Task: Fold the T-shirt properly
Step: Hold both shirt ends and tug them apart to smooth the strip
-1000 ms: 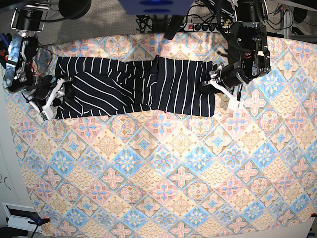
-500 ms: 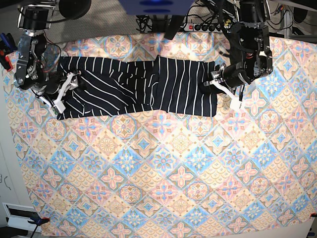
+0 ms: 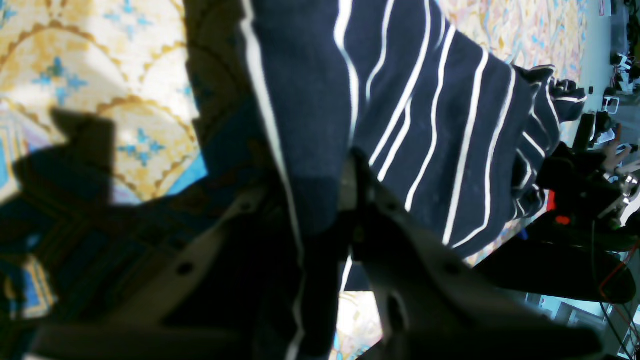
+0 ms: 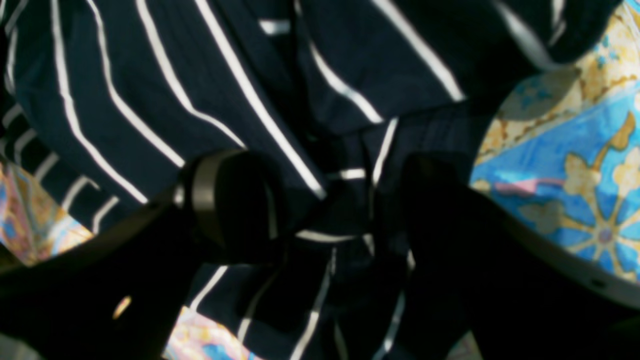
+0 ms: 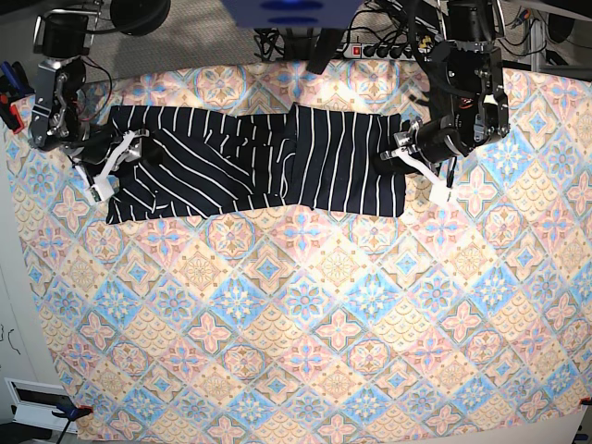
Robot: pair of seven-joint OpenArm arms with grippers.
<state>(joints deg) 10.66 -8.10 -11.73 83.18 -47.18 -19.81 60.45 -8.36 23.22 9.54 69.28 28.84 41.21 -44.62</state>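
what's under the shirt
The shirt lies on the tablecloth, whose floral tiles show all around it. The cloth directly beneath is covered, so anything else there cannot be seen.

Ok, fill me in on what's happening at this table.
A two-armed robot is folding a striped T-shirt that lies stretched along the far side of a patterned tablecloth. The left gripper is shut on the shirt's edge at one end. The right gripper sits at the other end with its jaws open and fabric bunched between them. The shirt is partly folded, still rumpled near the right gripper.
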